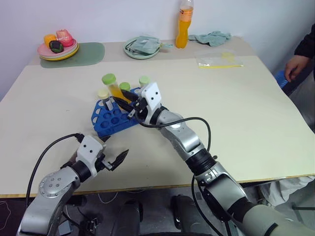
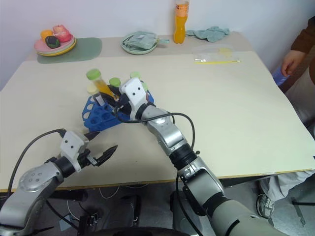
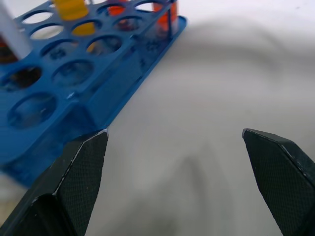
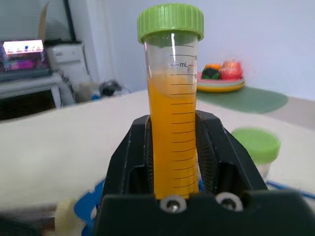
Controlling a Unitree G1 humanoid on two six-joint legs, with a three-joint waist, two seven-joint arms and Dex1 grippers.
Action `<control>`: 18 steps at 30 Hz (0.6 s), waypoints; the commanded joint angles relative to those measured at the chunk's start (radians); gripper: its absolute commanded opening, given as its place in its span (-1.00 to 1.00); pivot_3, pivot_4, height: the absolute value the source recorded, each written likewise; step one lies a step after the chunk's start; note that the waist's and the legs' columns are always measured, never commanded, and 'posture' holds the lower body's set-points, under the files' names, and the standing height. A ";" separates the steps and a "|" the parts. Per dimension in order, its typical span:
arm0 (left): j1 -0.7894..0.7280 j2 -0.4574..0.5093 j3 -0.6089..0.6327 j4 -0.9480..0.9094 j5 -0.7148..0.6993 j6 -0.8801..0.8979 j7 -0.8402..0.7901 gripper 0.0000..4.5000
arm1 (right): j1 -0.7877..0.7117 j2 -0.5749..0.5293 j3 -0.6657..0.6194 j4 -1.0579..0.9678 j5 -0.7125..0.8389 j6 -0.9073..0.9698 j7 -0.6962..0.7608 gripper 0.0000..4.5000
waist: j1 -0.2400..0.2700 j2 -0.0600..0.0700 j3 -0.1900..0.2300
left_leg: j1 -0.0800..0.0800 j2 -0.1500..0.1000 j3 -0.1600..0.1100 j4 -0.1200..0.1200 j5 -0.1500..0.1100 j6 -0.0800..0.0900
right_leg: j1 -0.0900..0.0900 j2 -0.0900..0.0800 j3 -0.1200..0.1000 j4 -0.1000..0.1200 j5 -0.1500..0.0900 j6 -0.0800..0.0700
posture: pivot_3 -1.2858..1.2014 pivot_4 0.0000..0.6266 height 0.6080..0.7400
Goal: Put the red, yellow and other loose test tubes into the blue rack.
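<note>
The right gripper [image 1: 129, 103] is clamped shut on a clear plastic test tube with a green screw cap and orange-yellow liquid [image 4: 172, 123], gripping it around the lower half of its body so that the cap and the printed scale stand clear above the fingers. In the head views this tube hangs tilted over the blue plastic rack with round holes [image 1: 110, 119], which sits on the pale tabletop [image 1: 236, 123] with several other capped tubes already standing in its far rows. The step in hand looks like seating this tube in a free hole. To do it well, the tube should first be brought upright, since it leans at present and its lower end is hidden behind the gripper; its tip should then be lined up over one of the empty near holes, away from the neighbouring green cap [image 4: 256, 143], and lowered straight down until the rack carries it before the fingers let go. A slanted entry could catch the rim and push the light rack across the tabletop. The left gripper [image 1: 114, 162] hangs empty near the front edge of the tabletop with its fingers spread wide, just short of the rack's near corner, where it could steady the rack if it slides.
</note>
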 commanded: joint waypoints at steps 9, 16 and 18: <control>-0.003 -0.001 0.027 -0.059 -0.024 0.002 0.012 1.00 | -0.005 0.069 -0.092 0.189 -0.104 -0.164 -0.032 -0.67 | -0.003 0.000 0.000 | 0.000 0.000 0.000 0.000 0.000 0.000 | 0.000 0.001 0.000 0.001 0.000 0.000 | 0.03 -0.52 1.00; -0.012 0.003 0.025 -0.061 -0.026 0.003 0.012 1.00 | -0.018 0.091 -0.131 0.302 -0.144 -0.261 -0.030 -0.67 | -0.004 0.000 0.000 | 0.001 0.000 0.000 0.000 0.001 -0.001 | 0.000 0.001 0.000 0.001 0.000 0.000 | 0.03 -0.52 1.00; -0.012 0.005 0.026 -0.061 -0.026 0.001 0.013 1.00 | -0.001 0.089 -0.130 0.307 -0.157 -0.291 -0.020 -0.67 | -0.004 0.000 0.000 | 0.001 0.000 0.000 0.000 0.001 -0.002 | 0.000 0.001 0.000 0.002 0.000 0.000 | 0.03 -0.52 1.00</control>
